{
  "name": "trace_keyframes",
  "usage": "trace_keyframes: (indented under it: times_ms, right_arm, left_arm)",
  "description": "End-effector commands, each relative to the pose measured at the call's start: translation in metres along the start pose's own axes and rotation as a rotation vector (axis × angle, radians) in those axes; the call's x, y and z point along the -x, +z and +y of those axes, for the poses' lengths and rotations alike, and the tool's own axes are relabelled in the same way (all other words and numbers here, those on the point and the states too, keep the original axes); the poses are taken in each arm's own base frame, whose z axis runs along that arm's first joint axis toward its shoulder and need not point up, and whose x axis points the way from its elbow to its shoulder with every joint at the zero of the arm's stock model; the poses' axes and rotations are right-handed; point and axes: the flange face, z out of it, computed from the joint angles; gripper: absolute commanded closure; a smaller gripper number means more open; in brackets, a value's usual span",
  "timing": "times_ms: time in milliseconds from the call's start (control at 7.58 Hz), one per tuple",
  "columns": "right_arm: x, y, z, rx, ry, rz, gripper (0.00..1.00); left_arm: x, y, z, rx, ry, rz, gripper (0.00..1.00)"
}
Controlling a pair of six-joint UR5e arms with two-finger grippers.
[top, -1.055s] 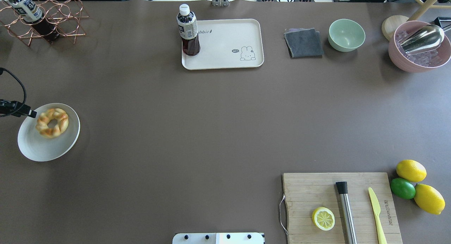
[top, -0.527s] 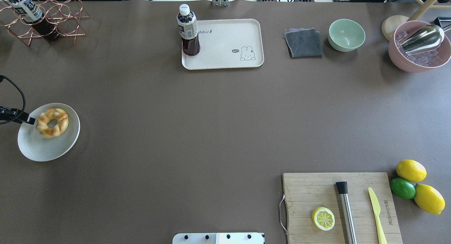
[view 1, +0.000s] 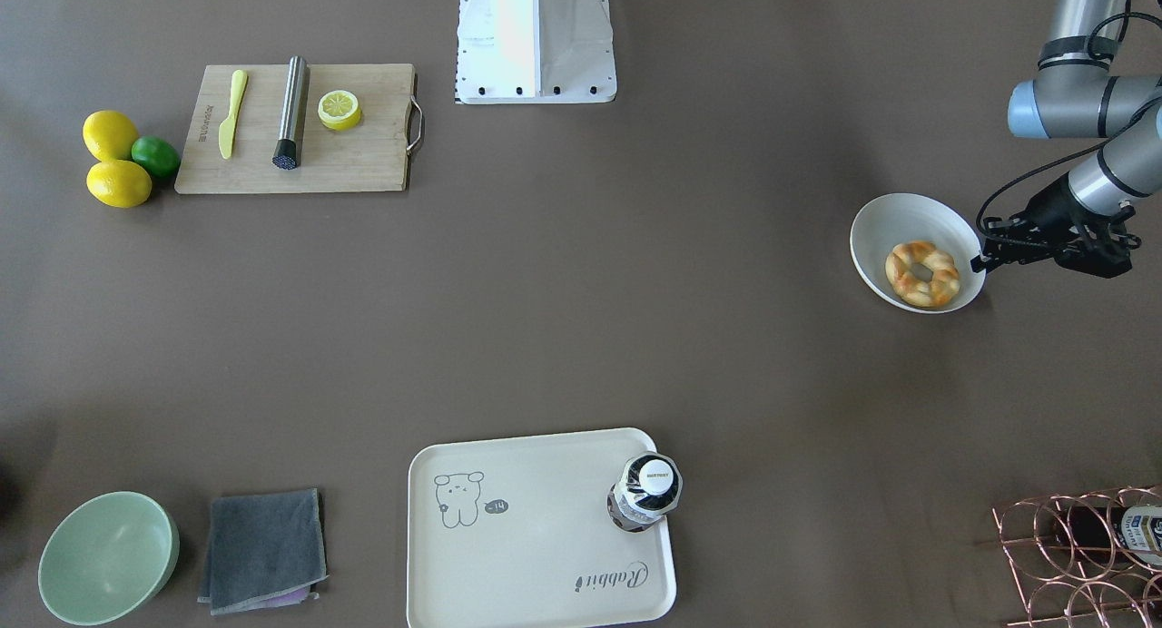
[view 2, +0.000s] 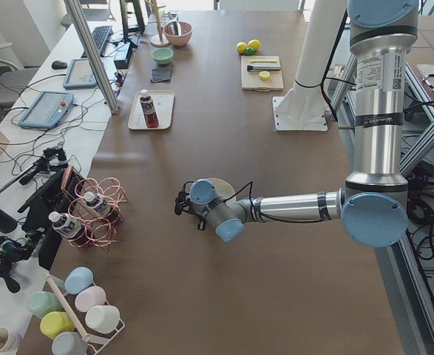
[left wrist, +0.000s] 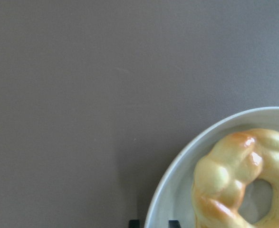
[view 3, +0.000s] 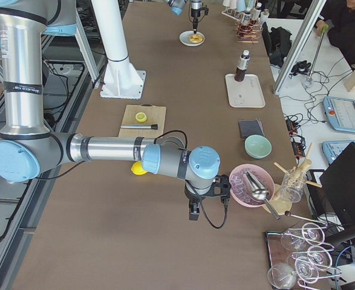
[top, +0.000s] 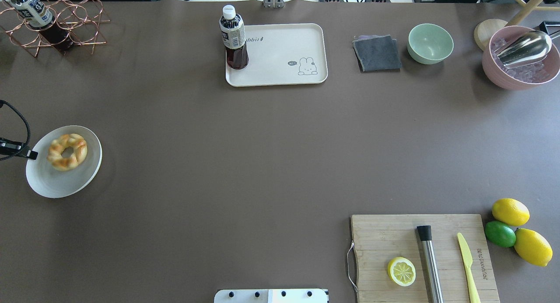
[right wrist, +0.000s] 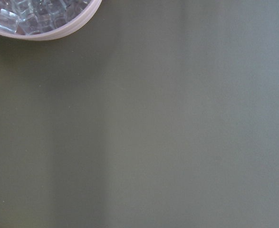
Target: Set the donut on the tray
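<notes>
The donut (top: 67,151) lies on a white plate (top: 57,184) at the table's left edge; it also shows in the front view (view 1: 922,273) and the left wrist view (left wrist: 239,180). My left gripper (view 1: 980,263) is at the plate's outer rim. Its two fingertips (left wrist: 134,223) stand close together, one on each side of the rim (left wrist: 177,190). The cream rabbit tray (top: 284,53) sits far back at centre with a dark drink bottle (top: 234,38) standing on its left end. My right gripper (view 3: 193,214) hangs near the pink bowl; it is open.
A copper rack (top: 65,27) holding a bottle is at the back left. A grey cloth (top: 377,53), a green bowl (top: 430,43) and a pink bowl of ice with a scoop (top: 520,58) stand at the back right. A cutting board (top: 385,246) with a lemon half (top: 401,271) is at the front right.
My left gripper has moved a little toward the front and closed in on the plate's rim. The plate with the donut has shifted slightly toward the table's centre.
</notes>
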Motion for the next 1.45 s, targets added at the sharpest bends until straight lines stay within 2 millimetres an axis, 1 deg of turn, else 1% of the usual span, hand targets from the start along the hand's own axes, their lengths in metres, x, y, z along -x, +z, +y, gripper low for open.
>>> trace_keyframes:
  times_ms: [0,132,264,396,527,659,791,923,1055,1187,1319]
  right_arm:
    - [0.001,0.0,0.0,0.0,0.003,-0.005,0.0]
    - [0.005,-0.002,0.0,-0.009,0.005,-0.029,0.0]
    - [0.018,-0.011,-0.008,-0.033,-0.013,-0.082,0.0]
    - [0.036,-0.026,-0.02,-0.063,-0.037,-0.121,0.0]
    - [0.062,-0.047,-0.046,-0.09,-0.029,-0.124,0.0]
    - [0.09,-0.039,-0.056,-0.07,-0.012,-0.129,0.0]
    - [0.123,-0.034,-0.065,-0.064,-0.022,-0.131,0.0]
    - [0.156,-0.034,-0.07,-0.057,-0.002,-0.134,0.0]
    - [0.184,-0.029,-0.074,-0.048,-0.016,-0.139,0.0]
    - [0.204,-0.02,-0.077,-0.057,-0.045,-0.148,0.0]
    - [0.221,-0.013,-0.078,-0.068,-0.037,-0.161,0.0]
  left_arm:
    - [-0.001,-0.001,0.002,-0.009,0.008,0.009,1.0]
    - [-0.003,-0.003,0.001,-0.01,0.006,0.012,1.0]
    - [-0.015,-0.006,-0.002,0.022,0.011,0.061,1.0]
    - [-0.022,-0.008,-0.004,0.054,0.006,0.101,1.0]
    - [-0.03,-0.01,-0.015,0.056,0.0,0.104,1.0]
    - [-0.053,-0.016,-0.036,0.058,-0.008,0.1,1.0]
    - [-0.076,-0.026,-0.052,0.063,-0.019,0.094,1.0]
    - [-0.091,-0.036,-0.061,0.063,-0.026,0.093,1.0]
    - [-0.115,-0.059,-0.079,0.076,-0.052,0.113,1.0]
    - [-0.143,-0.087,-0.094,0.071,-0.073,0.109,1.0]
    - [-0.173,-0.106,-0.1,0.075,-0.082,0.104,1.0]
